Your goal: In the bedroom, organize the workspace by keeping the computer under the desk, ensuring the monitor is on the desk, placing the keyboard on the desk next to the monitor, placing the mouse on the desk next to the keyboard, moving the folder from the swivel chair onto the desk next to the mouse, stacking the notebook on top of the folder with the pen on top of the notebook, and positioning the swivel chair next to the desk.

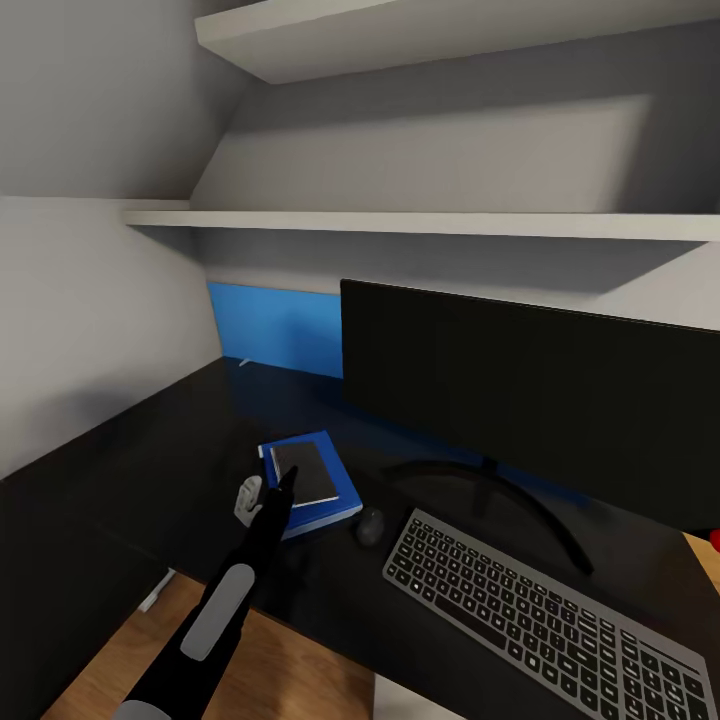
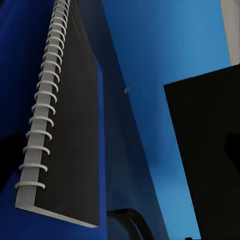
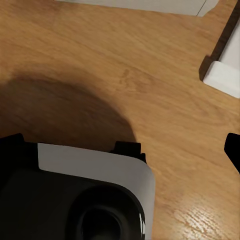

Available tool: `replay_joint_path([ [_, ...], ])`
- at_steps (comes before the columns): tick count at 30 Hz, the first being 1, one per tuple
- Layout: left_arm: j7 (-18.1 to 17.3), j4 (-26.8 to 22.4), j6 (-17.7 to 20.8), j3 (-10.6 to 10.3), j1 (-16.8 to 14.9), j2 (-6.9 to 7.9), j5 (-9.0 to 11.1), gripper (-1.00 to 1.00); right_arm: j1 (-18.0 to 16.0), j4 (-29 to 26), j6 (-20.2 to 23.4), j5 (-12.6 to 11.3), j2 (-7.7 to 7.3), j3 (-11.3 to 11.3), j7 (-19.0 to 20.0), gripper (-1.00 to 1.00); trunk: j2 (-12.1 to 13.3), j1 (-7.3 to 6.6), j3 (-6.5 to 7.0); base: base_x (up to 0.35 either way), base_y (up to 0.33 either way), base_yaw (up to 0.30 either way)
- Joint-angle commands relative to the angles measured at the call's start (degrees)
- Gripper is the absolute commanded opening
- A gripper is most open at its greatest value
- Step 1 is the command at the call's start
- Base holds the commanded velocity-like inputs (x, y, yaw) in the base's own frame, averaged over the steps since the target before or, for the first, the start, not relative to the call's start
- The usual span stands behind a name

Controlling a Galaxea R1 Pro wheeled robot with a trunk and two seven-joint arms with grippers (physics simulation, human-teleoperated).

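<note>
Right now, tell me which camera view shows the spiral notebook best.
The left wrist view: the notebook is close, its wire binding and dark cover plain. The head view shows it small, lying on the blue folder. The right wrist view faces the wooden floor.

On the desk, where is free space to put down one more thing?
The widest bare stretch of desk lies between the wall and the blue folder, running back toward the blue panel. It is crowded in the middle: the notebook lies on the folder under the left gripper, the mouse sits beside it, then the keyboard before the monitor.
</note>
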Motion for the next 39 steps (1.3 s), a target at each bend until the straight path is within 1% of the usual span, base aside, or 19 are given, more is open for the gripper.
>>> replay_joint_path([
  [1, -0.2, 0.1, -0.3, -0.1, 0.0, 0.03, 0.6, 1.00, 0.0, -0.1, -0.1, -0.6, -0.06, 0.3, 0.1, 1.00, 0.0, 0.00, -0.04, 0.000, 0.000, 0.000],
  [5, -0.2, 0.0, -0.2, -0.1, 0.0, 0.06, 0.7, 1.00, 0.0, -0.1, -0.1, -0.6, -0.06, 0.3, 0.1, 1.00, 0.0, 0.00, -0.04, -0.090, 0.000, 0.000],
  [12, -0.1, -0.4, 2.4, -0.1, 0.0, 0.16, 0.7, 1.00, 0.0, -0.1, -0.1, -0.6, -0.06, 0.3, 0.1, 1.00, 0.0, 0.00, -0.04, -0.271, 0.000, 0.000],
  [19, -0.1, -1.1, 2.9, 0.1, 0.5, 0.37, 0.7, 1.00, 0.0, 0.0, -0.1, -0.7, -0.06, 0.1, 0.1, 1.00, 0.0, 0.00, -0.04, -0.104, 0.000, 0.000],
  [21, -0.1, -1.6, 3.0, 0.1, 0.8, 0.71, 0.7, 1.00, 0.0, 0.0, -0.1, -0.7, -0.06, 0.1, 0.1, 1.00, 0.0, 0.00, -0.04, -0.031, 0.000, 0.000],
  [23, -0.7, -0.9, 2.3, 0.3, 0.7, 1.36, 1.4, 1.00, -0.7, 0.1, 0.1, -0.7, 0.58, 0.0, 0.3, 1.00, 0.0, 0.00, -0.04, 0.000, 0.000, 0.000],
  [25, -1.2, -0.7, 1.9, 0.3, 0.7, 2.01, 2.0, 1.00, -1.3, 0.1, 0.1, -0.7, 0.58, 0.0, 0.3, 1.00, 0.0, 0.00, -0.04, 0.000, 0.000, 0.000],
  [28, -1.2, -0.7, 1.9, 0.3, 0.7, 2.91, 2.0, 1.00, -1.4, 0.1, 0.1, -0.7, 0.58, 0.0, 0.3, 1.00, 0.0, 0.00, -0.04, 0.000, 0.000, 0.000],
  [39, -1.2, -0.7, 1.9, 0.3, 0.7, 2.91, 2.0, 1.00, -1.4, 0.1, 0.1, -0.7, 0.58, 0.0, 0.3, 1.00, 0.0, 0.00, -0.04, 0.000, 0.000, 0.000],
])
